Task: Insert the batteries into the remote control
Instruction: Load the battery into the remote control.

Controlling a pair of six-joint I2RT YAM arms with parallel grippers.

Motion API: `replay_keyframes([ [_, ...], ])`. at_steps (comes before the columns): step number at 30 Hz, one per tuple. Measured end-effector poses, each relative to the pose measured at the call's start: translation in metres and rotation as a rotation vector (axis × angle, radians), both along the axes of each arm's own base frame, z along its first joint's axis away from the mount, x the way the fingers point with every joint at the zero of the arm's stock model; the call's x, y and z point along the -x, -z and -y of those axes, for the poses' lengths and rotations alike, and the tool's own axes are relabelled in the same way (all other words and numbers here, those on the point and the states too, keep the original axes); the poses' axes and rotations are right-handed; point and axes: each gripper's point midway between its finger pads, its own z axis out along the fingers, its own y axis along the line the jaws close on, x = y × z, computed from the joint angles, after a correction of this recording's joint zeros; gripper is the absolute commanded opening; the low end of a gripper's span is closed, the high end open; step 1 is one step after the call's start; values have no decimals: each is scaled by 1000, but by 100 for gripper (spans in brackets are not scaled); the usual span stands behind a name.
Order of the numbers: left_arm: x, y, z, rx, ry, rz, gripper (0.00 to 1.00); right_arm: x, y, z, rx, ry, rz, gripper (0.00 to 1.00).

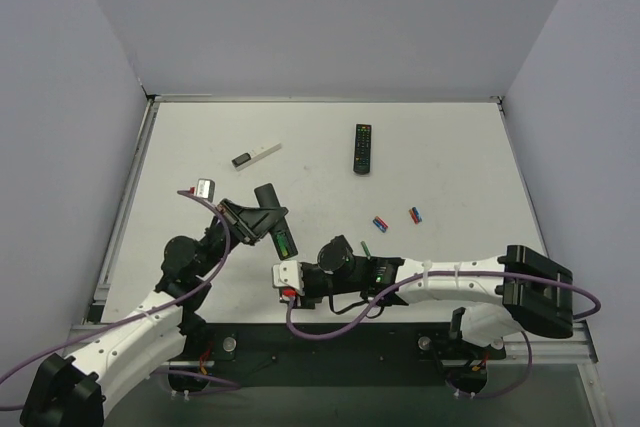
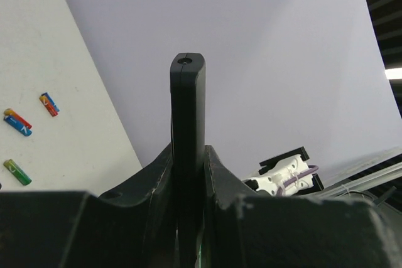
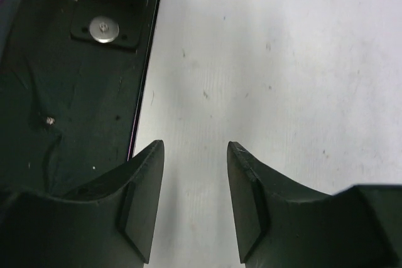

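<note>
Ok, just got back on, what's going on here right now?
The left hand is clamped on the remote control, holding it up off the table. The right hand is open and empty, low over the table's near edge. Several batteries lie loose on the table, not yet loaded.

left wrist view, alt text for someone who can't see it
The left gripper is shut on the slim black remote control, which sticks up edge-on against a pale wall. A few coloured batteries lie on the white table at left.
</note>
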Motion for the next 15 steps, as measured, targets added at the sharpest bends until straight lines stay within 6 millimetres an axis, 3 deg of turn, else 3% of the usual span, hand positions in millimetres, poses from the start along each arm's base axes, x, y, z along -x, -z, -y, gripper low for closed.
replay_keyframes([
  [3, 4, -10, -2, 18, 0, 36, 0, -3, 18, 11, 63, 29, -27, 47],
  [8, 2, -10, -5, -8, -33, 69, 0, 1, 6, 18, 69, 35, -49, 57],
  [15, -7, 21, -8, -103, -85, 46, 0, 2, -67, 18, -10, 76, -123, 59],
])
